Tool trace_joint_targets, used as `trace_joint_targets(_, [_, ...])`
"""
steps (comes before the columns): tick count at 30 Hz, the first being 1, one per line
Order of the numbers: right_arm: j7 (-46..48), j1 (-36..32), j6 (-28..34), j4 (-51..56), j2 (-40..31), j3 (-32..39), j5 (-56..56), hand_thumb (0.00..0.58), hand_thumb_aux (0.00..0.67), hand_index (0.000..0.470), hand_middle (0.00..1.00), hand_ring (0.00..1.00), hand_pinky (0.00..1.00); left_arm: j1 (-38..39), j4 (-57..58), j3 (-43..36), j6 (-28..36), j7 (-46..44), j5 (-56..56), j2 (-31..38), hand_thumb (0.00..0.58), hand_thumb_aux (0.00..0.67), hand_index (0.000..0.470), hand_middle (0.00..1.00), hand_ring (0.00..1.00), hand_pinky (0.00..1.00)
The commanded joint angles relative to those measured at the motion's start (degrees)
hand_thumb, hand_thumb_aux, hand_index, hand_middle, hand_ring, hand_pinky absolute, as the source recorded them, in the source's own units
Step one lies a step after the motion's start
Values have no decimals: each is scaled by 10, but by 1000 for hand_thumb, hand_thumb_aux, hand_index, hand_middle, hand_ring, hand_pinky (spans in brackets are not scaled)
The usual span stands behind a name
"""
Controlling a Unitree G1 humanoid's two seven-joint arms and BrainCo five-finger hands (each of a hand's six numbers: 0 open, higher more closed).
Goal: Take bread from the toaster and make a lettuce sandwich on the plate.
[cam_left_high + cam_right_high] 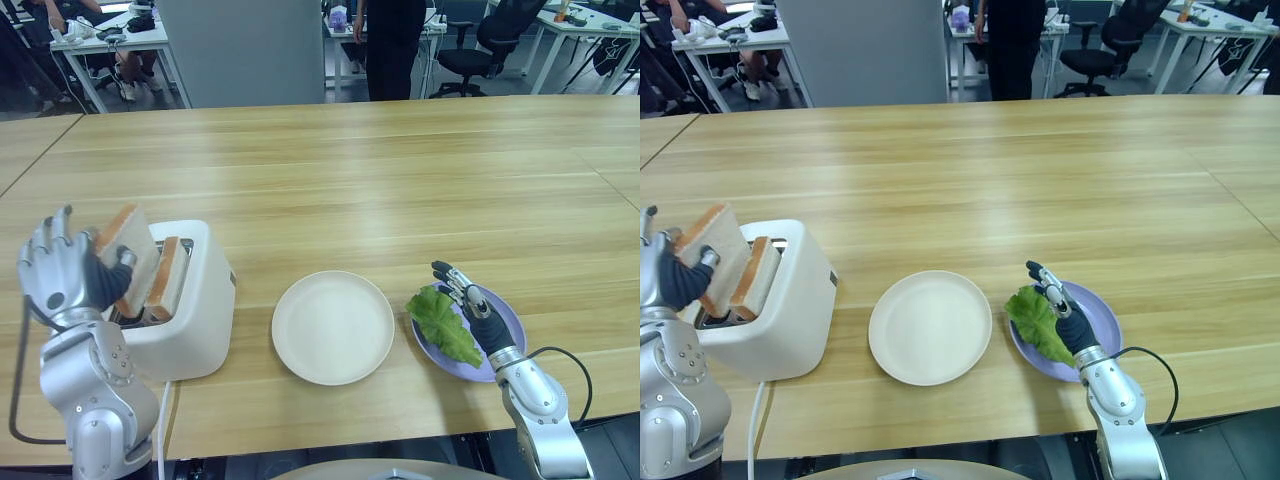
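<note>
A slice (128, 250) is pinched between the thumb and nearly straight fingers of the left hand (65, 270) and tilted half out of the toaster (190, 320), presumably for transfer to the plate (333, 327). The right hand (470, 305) is held just beside the lettuce (442, 322), fingers straight, gripping nothing.

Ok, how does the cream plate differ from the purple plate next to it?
The cream plate is bare; the purple plate holds a lettuce leaf, with the right hand over it. The cream plate looks wider than the purple plate. The cream plate sits beside the toaster, with the purple plate on its far side. Both are round and lie flat on the wooden table.
</note>
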Motion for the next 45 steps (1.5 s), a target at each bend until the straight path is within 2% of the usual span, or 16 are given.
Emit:
trace_joint_targets(1, [-2, -2, -1, 15, 0, 0, -2, 0, 0, 0, 0, 0, 0, -37, -14, 7, -10, 50, -74, -27, 580, 670, 460, 1000, 1000, 1000])
trace_joint_targets(8, [-3, -5, -4, 21, 1, 3, -5, 0, 0, 0, 0, 0, 0, -122, -56, 26, -62, 139, -242, -90, 580, 670, 460, 1000, 1000, 1000])
trace_joint_targets(12, [-2, -8, -4, 23, 3, 5, -4, 0, 0, 0, 0, 0, 0, -149, -51, -7, -59, 93, -438, -184, 580, 670, 460, 1000, 1000, 1000])
trace_joint_targets(16, [2, -21, 1, 16, 5, 11, 1, 0, 0, 0, 0, 0, 0, -112, -43, -61, -35, 51, -579, -270, 580, 670, 460, 1000, 1000, 1000])
trace_joint_targets(19, [7, -36, 6, 6, 4, 13, 7, 0, 0, 0, 0, 0, 0, -70, -23, -101, -22, 49, -655, -296, 580, 670, 460, 1000, 1000, 1000])
trace_joint_targets(22, [9, -56, 12, 1, 0, 5, 12, 0, 0, 0, 0, 0, 0, -18, 30, -178, -6, 37, -702, -291, 580, 670, 460, 1000, 1000, 1000])
trace_joint_targets(25, [10, -75, 19, -2, -4, -2, 19, 0, 0, 0, 0, 0, 0, 25, 93, -264, -3, 43, -691, -256, 580, 670, 460, 1000, 1000, 1000])
trace_joint_targets(29, [16, -88, 25, -5, -9, 1, 24, 0, 0, 0, 0, 0, 0, 60, 147, -324, -16, 67, -655, -216, 580, 670, 460, 1000, 1000, 1000])
trace_joint_targets(39, [31, -108, 38, -20, -44, -5, 4, 0, 0, 0, 0, 0, 0, 64, 265, -377, -71, 75, -603, -165, 580, 670, 460, 1000, 1000, 1000])
trace_joint_targets(45, [49, -126, 31, -11, -98, -26, -3, 0, 0, 0, 0, 0, 0, 60, 224, -379, -61, 93, -554, -140, 580, 670, 460, 1000, 1000, 1000])
